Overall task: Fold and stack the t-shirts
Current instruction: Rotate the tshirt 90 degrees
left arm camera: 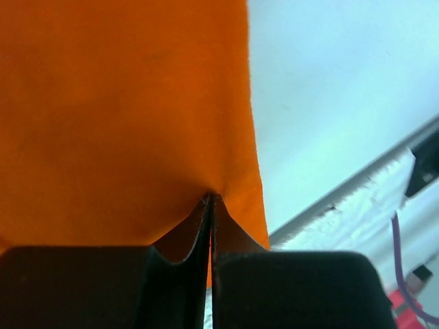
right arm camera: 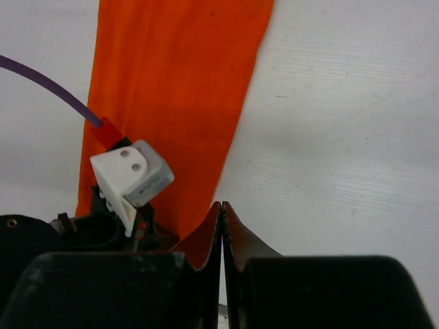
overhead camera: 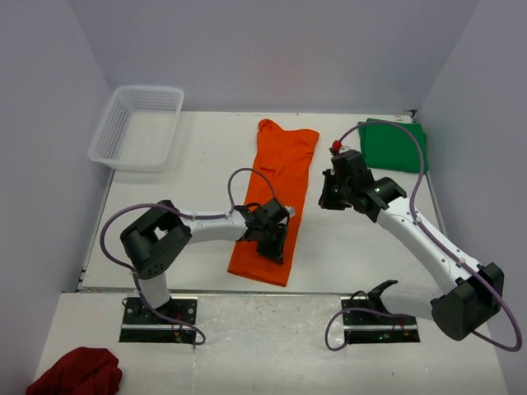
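The bright orange shirt [overhead camera: 276, 177] lies as a long narrow strip down the middle of the table, collar end at the far side. My left gripper [overhead camera: 277, 249] sits low on its near right part. In the left wrist view its jaws [left arm camera: 210, 199] are shut, with the orange cloth [left arm camera: 123, 103] puckered at the tips. My right gripper [overhead camera: 327, 201] hovers just right of the strip. It is shut and empty [right arm camera: 222, 205], beside the shirt's edge [right arm camera: 178, 82]. The dark green shirt [overhead camera: 394, 146] lies folded at the far right.
A white mesh basket [overhead camera: 138, 127] stands at the far left. A dark red cloth [overhead camera: 76, 372] lies in front of the table at the near left. The left arm's wrist camera block [right arm camera: 130, 175] is close to my right gripper. The table's near edge [left arm camera: 357, 185] runs just beyond the shirt's end.
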You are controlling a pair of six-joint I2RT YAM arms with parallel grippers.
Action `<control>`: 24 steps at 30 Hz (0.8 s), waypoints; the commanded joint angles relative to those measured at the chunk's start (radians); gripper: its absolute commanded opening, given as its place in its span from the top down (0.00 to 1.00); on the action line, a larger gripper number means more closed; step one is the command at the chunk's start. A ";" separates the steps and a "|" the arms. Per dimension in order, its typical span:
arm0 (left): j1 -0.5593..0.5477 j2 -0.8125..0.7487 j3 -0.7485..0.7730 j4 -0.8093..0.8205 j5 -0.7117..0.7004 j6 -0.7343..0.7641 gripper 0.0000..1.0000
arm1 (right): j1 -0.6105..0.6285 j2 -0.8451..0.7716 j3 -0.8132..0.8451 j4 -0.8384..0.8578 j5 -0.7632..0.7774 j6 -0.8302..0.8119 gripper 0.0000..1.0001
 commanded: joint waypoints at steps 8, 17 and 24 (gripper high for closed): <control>-0.103 0.000 0.119 0.085 0.046 0.023 1.00 | -0.020 -0.058 0.026 -0.024 -0.014 -0.031 1.00; 0.060 -0.105 0.356 -0.197 -0.241 0.218 1.00 | -0.022 -0.109 0.000 -0.090 0.013 -0.036 0.90; 0.271 0.047 0.531 -0.164 -0.172 0.408 1.00 | -0.020 -0.198 -0.074 -0.065 -0.033 -0.014 1.00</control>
